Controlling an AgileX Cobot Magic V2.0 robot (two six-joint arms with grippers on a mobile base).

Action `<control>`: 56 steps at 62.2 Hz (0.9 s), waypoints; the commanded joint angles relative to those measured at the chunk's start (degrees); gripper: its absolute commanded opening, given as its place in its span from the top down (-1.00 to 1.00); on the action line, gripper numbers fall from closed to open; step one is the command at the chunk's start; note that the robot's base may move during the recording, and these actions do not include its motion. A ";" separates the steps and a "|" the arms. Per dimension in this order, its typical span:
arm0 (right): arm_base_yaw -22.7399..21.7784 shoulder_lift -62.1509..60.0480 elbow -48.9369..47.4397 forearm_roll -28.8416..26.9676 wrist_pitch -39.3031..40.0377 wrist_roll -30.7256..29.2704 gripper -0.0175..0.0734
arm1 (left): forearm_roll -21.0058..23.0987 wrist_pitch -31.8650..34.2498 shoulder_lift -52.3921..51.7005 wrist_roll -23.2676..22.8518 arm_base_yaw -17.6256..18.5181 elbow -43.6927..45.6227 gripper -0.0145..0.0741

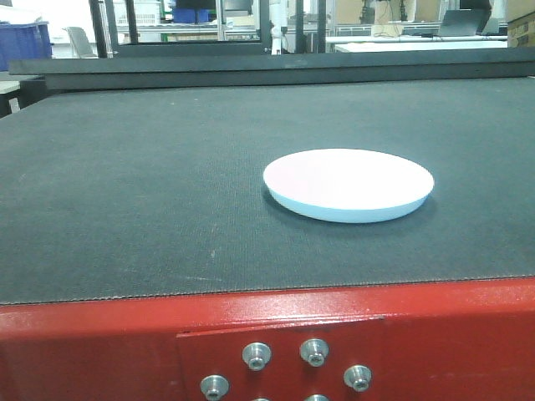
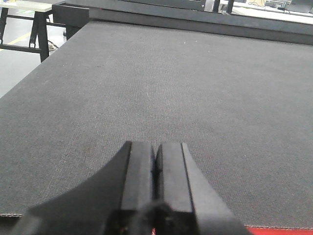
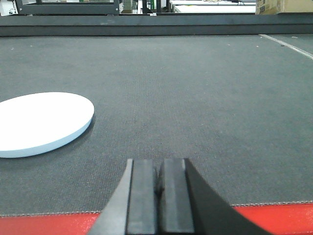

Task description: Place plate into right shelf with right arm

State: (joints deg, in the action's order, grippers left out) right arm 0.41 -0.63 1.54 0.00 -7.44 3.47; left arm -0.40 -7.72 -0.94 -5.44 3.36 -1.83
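White plate on the bench; right pincer, closed and empty, sits to its right. Likely stiff, slick, breakable: pinch the near rim.

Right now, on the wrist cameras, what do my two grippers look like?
Both look alike. The left gripper has two matte black, flat, rectangular fingers that widen into a curved black base. The right gripper is the same: black slab fingers, flared black body. No cables, markings or labels show on either, and the arms themselves are out of view.
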 commanded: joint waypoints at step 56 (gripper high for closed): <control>0.14 20.88 -33.95 0.00 -5.00 3.70 0.50 | -0.01 4.81 -0.45 -0.34 0.11 -0.54 0.78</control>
State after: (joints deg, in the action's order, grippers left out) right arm 0.41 13.97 -26.10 0.00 -12.05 7.02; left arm -0.40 -7.72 -0.94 -5.44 3.36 -1.83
